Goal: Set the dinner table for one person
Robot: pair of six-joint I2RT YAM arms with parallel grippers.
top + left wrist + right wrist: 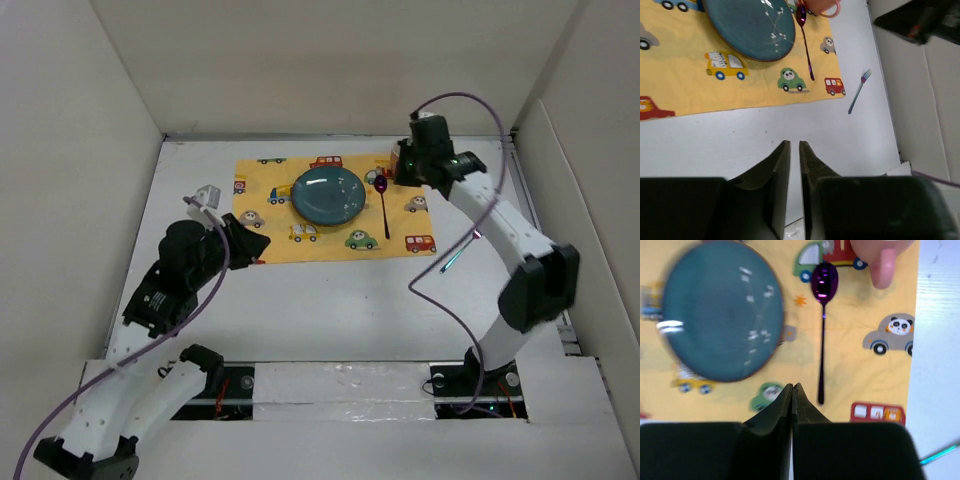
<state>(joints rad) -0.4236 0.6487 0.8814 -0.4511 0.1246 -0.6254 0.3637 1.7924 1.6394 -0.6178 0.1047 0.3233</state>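
The left claw has its fingers a narrow slit apart with nothing between them. It hangs high over bare tabletop, just off the near left corner of the yellow car-print mat. Its arm runs forward from the near left corner, elbow bent, wrist turned so the claw points across toward the far right. The right claw is pressed fully together and empty, above the mat's far right part. Its arm rises from the near edge and elbows out toward the right edge; the forearm slants to the far left with the wrist tipped down. The mat lies toward the far edge of the white tabletop, about midway across. On it sit a teal plate, a purple spoon just right of the plate with its bowl toward the far edge, and a pink cup beside that bowl. A blue-green fork lies on bare tabletop between the mat and the right edge
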